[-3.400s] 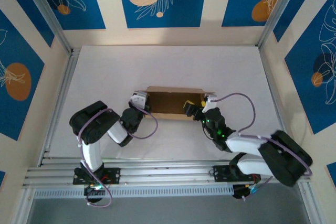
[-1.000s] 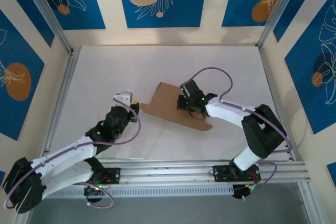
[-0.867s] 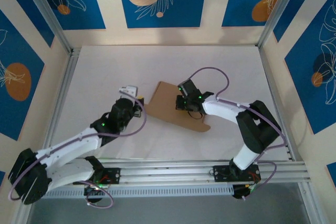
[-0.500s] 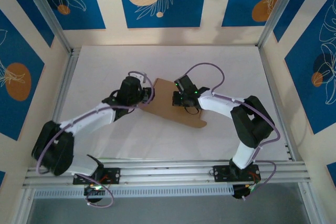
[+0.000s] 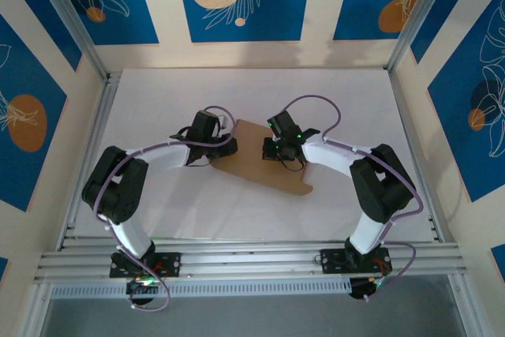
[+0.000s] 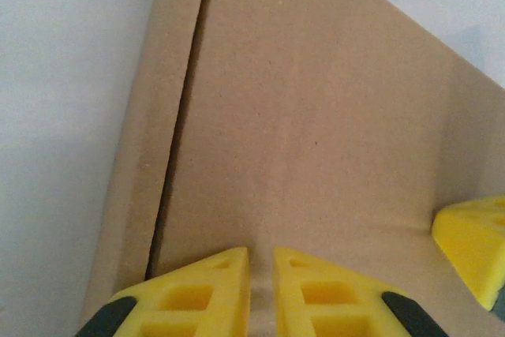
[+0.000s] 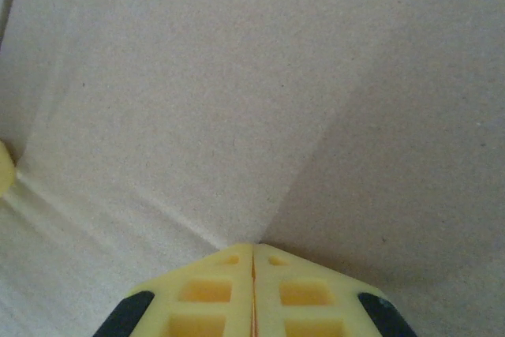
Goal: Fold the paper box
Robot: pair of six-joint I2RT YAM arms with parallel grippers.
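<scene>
Overhead, the plain brown creased cardboard paper box (image 5: pixel 264 167) lies near the middle of the white surface (image 5: pixel 158 100), skewed from 10 to 4 o'clock. The left hand (image 5: pixel 226 146) sits at its 9 o'clock end, the right hand (image 5: pixel 278 152) over its middle.

The left wrist view adds a scored side strip at 9 o'clock and fingers (image 6: pixel 189 297) a sliver apart; whether they pinch board I cannot tell.

The right wrist view shows closed fingers (image 7: pixel 205 305), nothing between them, tips at a crease junction.

Best, I judge: pin there with the right and fold the strip along its score, without dragging.
</scene>
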